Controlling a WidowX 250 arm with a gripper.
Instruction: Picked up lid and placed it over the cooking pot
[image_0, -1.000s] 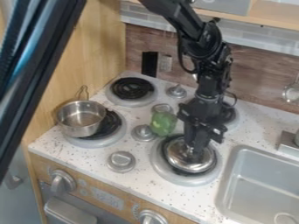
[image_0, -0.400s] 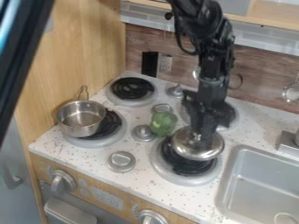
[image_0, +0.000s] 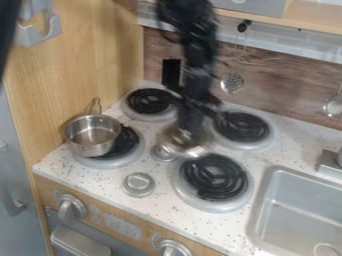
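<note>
Wood-grain backsplash (image_0: 287, 75) and speckled white counter (image_0: 155, 209) frame a toy kitchen stove, where a robot's black gripper (image_0: 190, 131) suspends a metal lid (image_0: 179, 145) near the center of the frame
The gripper, blurred, is clamped on the top of the lid, its exact gap impossible to tell, with the lid slightly tilted among the burners and overlapping a silver knob (image_0: 161, 155) in view; the uncovered metal cooking pot (image_0: 92, 136) stands upright at left of the frame, partly over a black-coiled burner (image_0: 125, 142) and well apart from the lid, while a bare burner (image_0: 215, 176) lies below and right of center, a gray sink (image_0: 300, 215) occupies the lower right and a perforated utensil (image_0: 232, 84) hangs against the backsplash at upper right
</note>
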